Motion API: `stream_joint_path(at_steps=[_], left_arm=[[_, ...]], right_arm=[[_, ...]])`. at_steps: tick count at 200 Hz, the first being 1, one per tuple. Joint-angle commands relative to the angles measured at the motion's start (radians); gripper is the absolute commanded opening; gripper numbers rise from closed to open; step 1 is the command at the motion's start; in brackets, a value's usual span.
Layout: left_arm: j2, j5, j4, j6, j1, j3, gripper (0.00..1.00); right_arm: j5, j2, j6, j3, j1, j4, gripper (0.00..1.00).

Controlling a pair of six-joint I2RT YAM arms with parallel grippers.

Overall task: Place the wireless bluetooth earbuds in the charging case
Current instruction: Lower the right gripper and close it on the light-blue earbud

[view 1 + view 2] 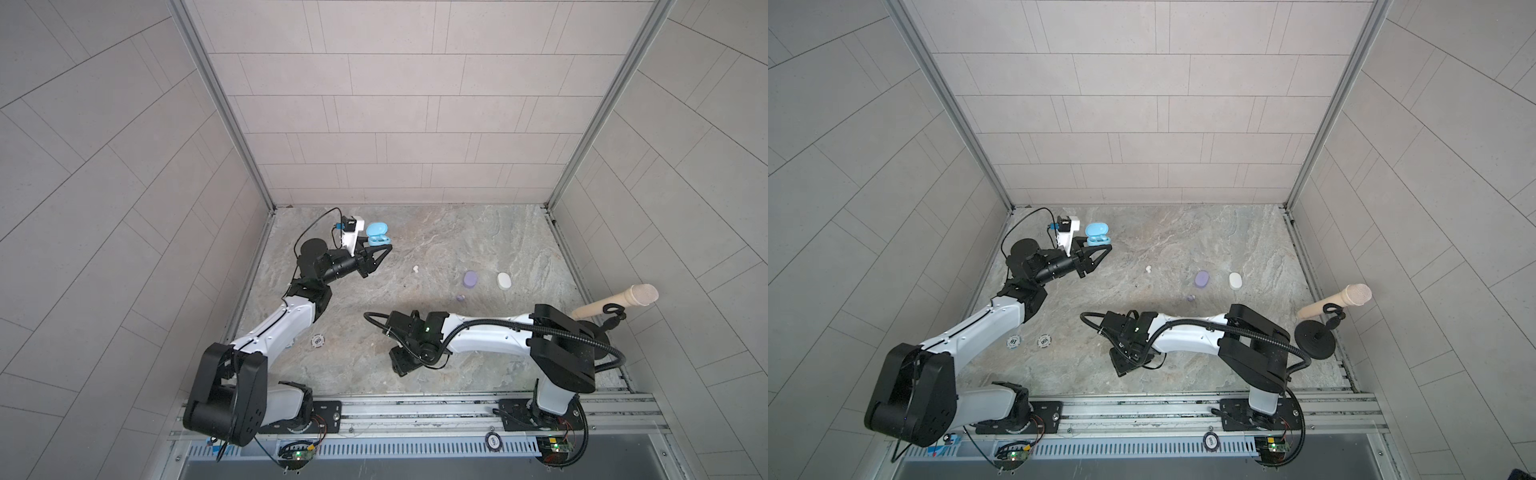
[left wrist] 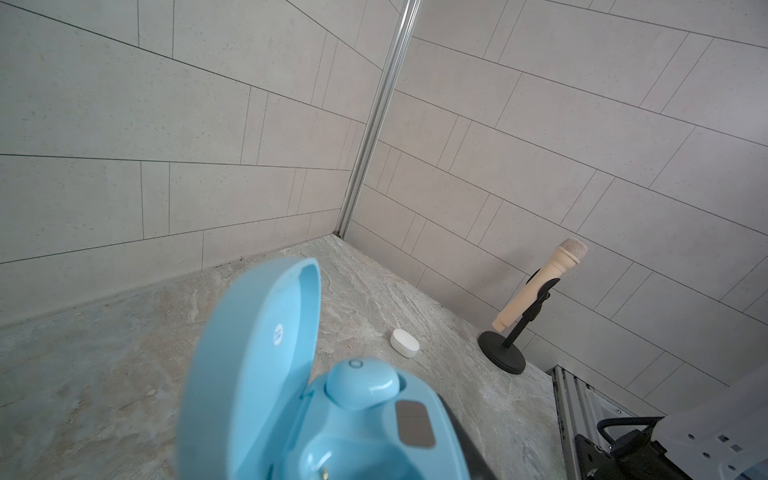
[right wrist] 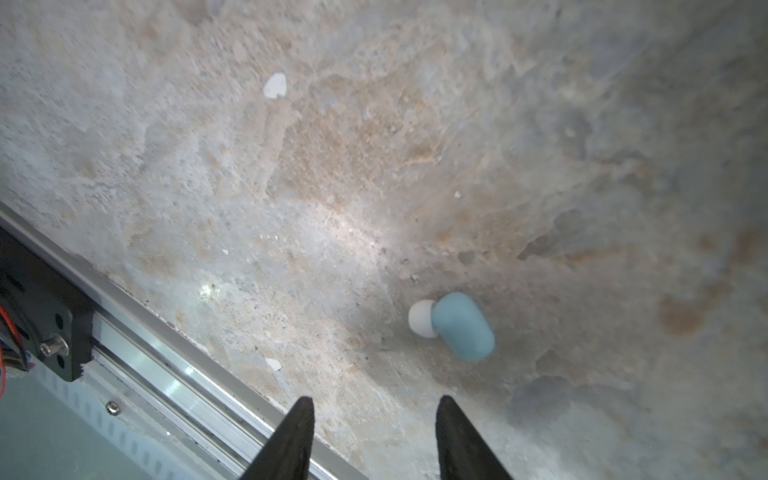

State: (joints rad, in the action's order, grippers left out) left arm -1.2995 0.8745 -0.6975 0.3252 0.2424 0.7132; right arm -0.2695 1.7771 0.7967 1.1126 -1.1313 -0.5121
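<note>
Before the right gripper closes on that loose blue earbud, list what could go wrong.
The blue earbud is small, rounded and off-centre ahead of the open right gripper; a pinch may flick it away.
The metal rail is close by, so a knocked bud could roll against it.
The left gripper holds the open blue case with one seated bud; docking the second might jolt it loose.

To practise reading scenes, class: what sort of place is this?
Probably a robot test booth: two robot arms mounted on a metal rail, with tile-look panel walls closing in a small tabletop.
</note>
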Motion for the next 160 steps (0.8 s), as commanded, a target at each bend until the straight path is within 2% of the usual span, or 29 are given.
stream_joint_path(at_steps=[1, 66, 160], left_arm=[[0.005, 0.006, -0.017, 0.008, -0.008, 0.011, 0.0], [0.0, 0.001, -0.03, 0.029, -0.034, 0.0, 0.0], [-0.004, 0.01, -0.043, 0.041, -0.038, 0.0, 0.0]], right_arm=[[0.029, 0.033, 0.012, 0.021, 0.001, 0.004, 0.51], [0.059, 0.074, -0.011, 0.054, 0.016, -0.025, 0.53], [0.107, 0.153, -0.107, 0.171, 0.051, -0.117, 0.57]])
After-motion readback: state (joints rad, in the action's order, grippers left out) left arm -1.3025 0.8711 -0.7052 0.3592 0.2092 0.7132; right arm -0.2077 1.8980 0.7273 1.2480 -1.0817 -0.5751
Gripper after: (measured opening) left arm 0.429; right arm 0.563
